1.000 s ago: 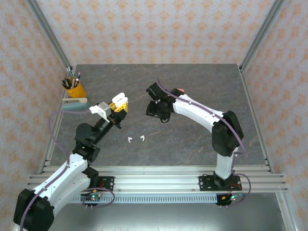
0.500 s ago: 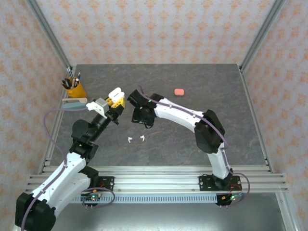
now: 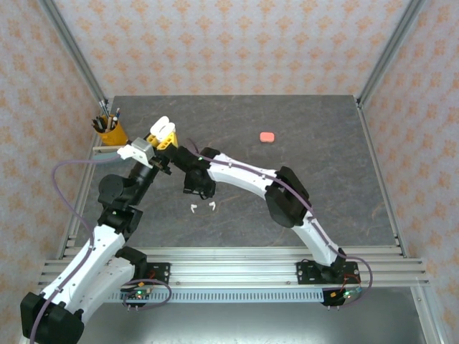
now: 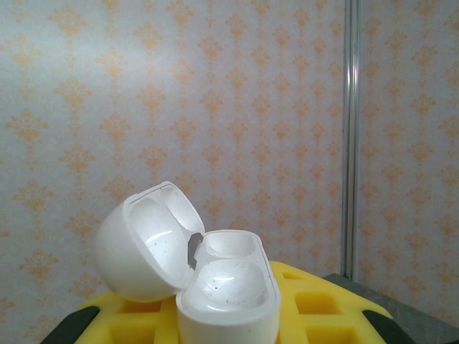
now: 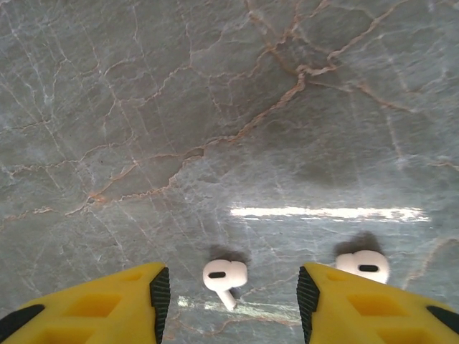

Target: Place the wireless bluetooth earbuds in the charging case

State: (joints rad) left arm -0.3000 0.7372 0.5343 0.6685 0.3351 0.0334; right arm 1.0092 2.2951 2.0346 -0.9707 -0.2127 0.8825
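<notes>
Right gripper (image 5: 231,307): spread, empty — white earbud (image 5: 224,276) on table (image 5: 215,107) lies between its jaws, stem toward wrist (second earbud (image 5: 363,265) just outside). Left gripper (image 3: 162,140): clamps open charging case (image 4: 228,290), raised.

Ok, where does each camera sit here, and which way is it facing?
Top external: above and behind the arms, looking down on the table; both arms show.
Left wrist: faces the wall; left gripper holds the open white case.
Right wrist: looks down at the table; open right gripper over white earbuds.
Shared: top external and right wrist both see those earbuds.
</notes>
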